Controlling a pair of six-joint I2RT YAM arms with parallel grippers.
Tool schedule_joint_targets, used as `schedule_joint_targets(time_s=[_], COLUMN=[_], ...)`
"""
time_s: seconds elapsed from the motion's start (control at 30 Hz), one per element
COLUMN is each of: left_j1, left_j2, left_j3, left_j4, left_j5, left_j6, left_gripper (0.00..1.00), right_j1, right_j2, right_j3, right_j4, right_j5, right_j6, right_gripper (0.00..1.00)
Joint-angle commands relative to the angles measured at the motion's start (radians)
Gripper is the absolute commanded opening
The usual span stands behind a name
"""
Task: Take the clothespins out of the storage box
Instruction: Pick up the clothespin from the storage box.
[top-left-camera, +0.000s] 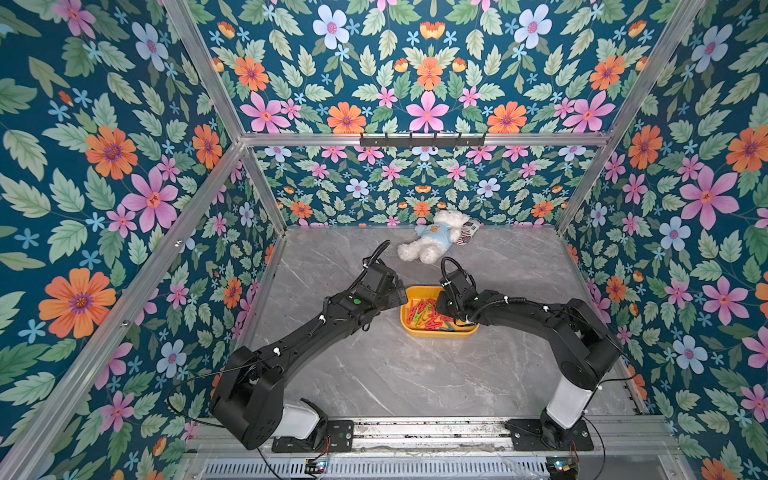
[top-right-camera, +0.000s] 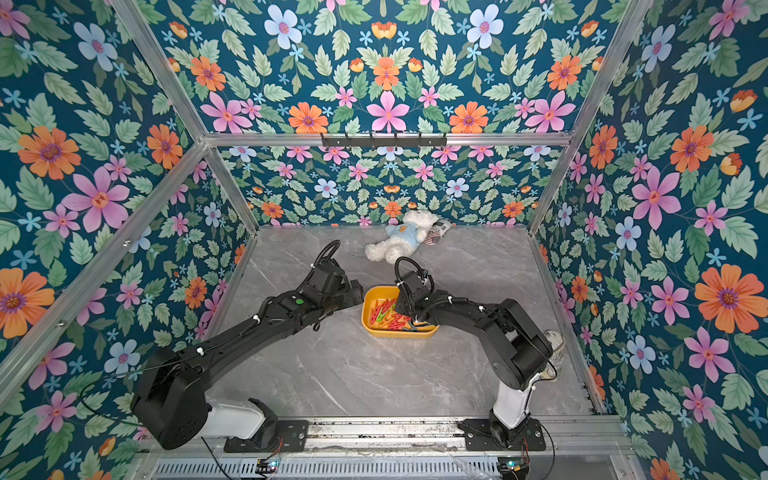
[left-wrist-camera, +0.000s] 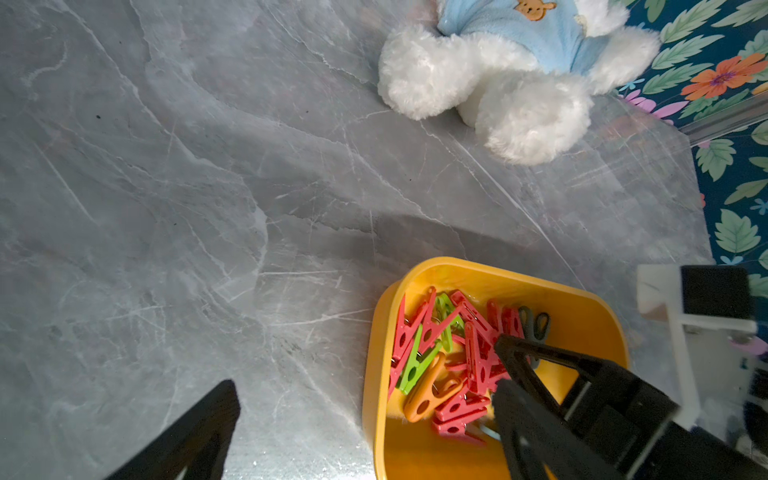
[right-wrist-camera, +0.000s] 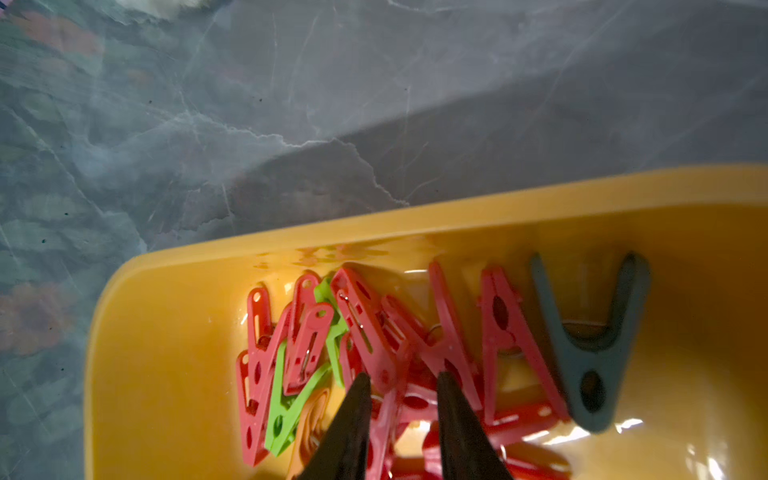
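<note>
- The clothespins (right-wrist-camera: 374, 332) are in the yellow box (right-wrist-camera: 415, 216), heaped loosely. They're mostly red with a couple of green ones and an orange peg (left-wrist-camera: 432, 390). One grey-blue peg (right-wrist-camera: 590, 353) lies on its own just beside the heap.
- The box sits mid-table (top-left-camera: 415, 374) between the two arms, with no lid and a low rounded rim all round.
- There's bare grey tabletop in front of the box and off to both sides. A white teddy (top-left-camera: 432, 237) lies behind it near the back wall, well apart from the rim.
- The right pincer (right-wrist-camera: 403, 380) has its tips down in the heap. The jaws are narrowed to a small gap with red pegs between them, and I honestly can't tell if it's pinching one.
- The right arm comes in from the front right, elbow raised. Its forearm crosses the box's right end and the wrist tips steeply down.
- The left pincer (top-left-camera: 402, 291) is spread wide with nothing in it, hanging at the box's left end by the far corner.
- The left arm stretches long and diagonal from its front-left base.
- Flowery walls (top-left-camera: 124, 166) box the table in on three sides.
</note>
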Motion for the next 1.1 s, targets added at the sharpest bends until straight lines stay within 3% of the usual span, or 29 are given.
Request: schedule_joint_targets(time_s=[0.0, 0.23, 0.63, 0.9, 1.07], left_j1=[0.001, 0.001, 0.003, 0.003, 0.003], left_j2=[-0.007, -0.009, -0.014, -0.021, -0.028], left_j3=[0.000, 0.001, -0.003, -0.008, -0.011], left_j4=[0.011, 0.011, 0.013, 0.012, 0.013], left_j5=[-0.024, -0.034, -0.035, -0.037, -0.038], left_j6=[0.007, 0.034, 0.053, 0.053, 0.049], left_gripper=[0.99, 0.99, 0.99, 0.99, 0.99], right_j1=[0.002, 0.001, 0.015, 0.015, 0.015], right_j2=[0.021, 0.070, 0.048, 0.039, 0.018], right_j3=[0.023, 0.066, 0.040, 0.072, 0.100], right_j4=[-0.013, -0.065, -0.100, -0.118, -0.153], right_j5=[0.004, 0.011, 0.035, 0.041, 0.070], right_j6=[0.039, 0.049, 0.072, 0.052, 0.030], right_gripper=[0.29, 0.23, 0.23, 0.03, 0.02])
